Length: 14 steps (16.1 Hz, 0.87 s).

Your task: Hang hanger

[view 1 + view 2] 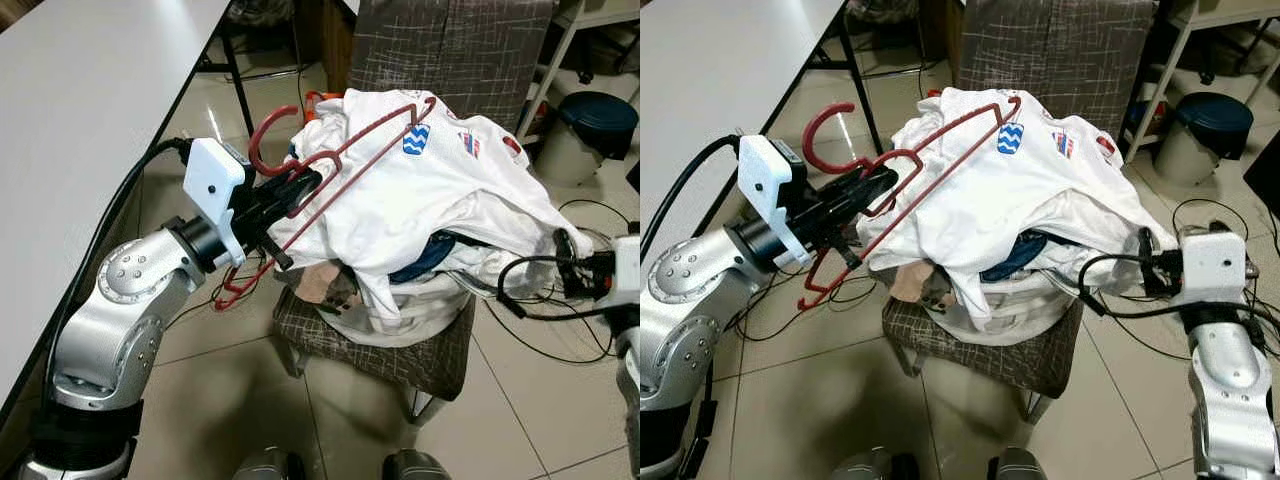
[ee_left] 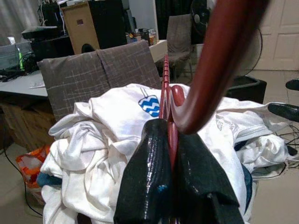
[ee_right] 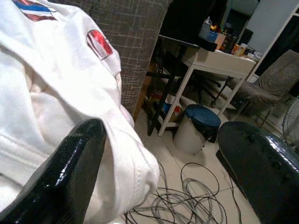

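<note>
Gripping the red hanger (image 1: 330,170) near its hook, left hand (image 1: 290,190) clenched.

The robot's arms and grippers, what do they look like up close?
Both arms are silver metal with rounded, screw-dotted joints and black cuffs. The left arm has a thick black cable along it and a white box at its wrist. The left gripper and right gripper have long, glossy black fingers. The right arm carries a white wrist box and thin black cables.
</note>
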Motion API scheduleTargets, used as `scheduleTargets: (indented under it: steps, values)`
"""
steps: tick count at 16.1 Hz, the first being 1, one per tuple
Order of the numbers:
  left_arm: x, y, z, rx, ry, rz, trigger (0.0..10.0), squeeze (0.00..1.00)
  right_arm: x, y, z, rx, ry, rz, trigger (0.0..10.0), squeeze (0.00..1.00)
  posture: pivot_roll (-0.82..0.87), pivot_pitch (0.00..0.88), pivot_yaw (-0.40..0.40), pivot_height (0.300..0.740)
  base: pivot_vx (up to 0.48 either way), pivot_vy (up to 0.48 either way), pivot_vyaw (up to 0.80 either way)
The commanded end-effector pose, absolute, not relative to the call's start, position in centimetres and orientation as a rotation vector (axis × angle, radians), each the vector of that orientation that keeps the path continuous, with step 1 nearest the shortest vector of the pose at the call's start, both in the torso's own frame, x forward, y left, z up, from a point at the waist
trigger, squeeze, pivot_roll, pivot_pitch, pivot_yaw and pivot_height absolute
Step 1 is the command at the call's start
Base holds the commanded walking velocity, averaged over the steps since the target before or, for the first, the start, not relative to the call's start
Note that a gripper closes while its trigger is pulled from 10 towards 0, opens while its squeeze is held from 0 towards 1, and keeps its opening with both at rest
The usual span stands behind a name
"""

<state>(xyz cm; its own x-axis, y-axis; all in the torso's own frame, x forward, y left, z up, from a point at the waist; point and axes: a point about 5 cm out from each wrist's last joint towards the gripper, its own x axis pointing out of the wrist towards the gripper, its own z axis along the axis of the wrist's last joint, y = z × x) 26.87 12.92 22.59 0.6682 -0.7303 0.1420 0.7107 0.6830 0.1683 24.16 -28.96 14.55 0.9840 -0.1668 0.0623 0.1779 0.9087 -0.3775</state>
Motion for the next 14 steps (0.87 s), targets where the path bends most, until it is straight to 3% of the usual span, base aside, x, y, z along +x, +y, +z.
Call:
scheduleTargets:
  steps: [1,2,3,4,14]
  values:
    - [26.7,13.2,23.4,0.119,-0.226,-0.806,10.0,0.00,24.3,-29.5,14.4,-0.376,-0.017,-0.189,10.0,0.00,-0.06,0.103,0.104,0.740,0.000,0.000,0.00]
    - [26.7,13.2,23.4,0.119,-0.226,-0.806,10.0,0.00,24.4,-29.6,14.2,-0.376,-0.004,-0.186,10.0,0.00,-0.06,0.102,0.101,0.740,0.000,0.000,0.00]
    - [26.7,13.2,23.4,0.119,-0.226,-0.806,10.0,0.00,24.4,-29.6,14.1,-0.367,0.006,-0.182,9.2,0.00,-0.06,0.102,0.101,0.740,0.000,0.000,0.00]
    - [26.7,13.3,23.4,0.120,-0.227,-0.804,10.0,0.00,24.4,-29.6,13.4,-0.340,0.037,-0.169,0.0,0.00,-0.06,0.101,0.100,0.740,0.000,0.000,0.00]
    - [26.7,13.0,23.6,0.126,-0.239,-0.834,10.0,0.00,24.0,-30.0,12.9,-0.326,0.080,-0.173,0.0,0.00,-0.07,0.078,0.107,0.740,0.000,0.000,0.00]
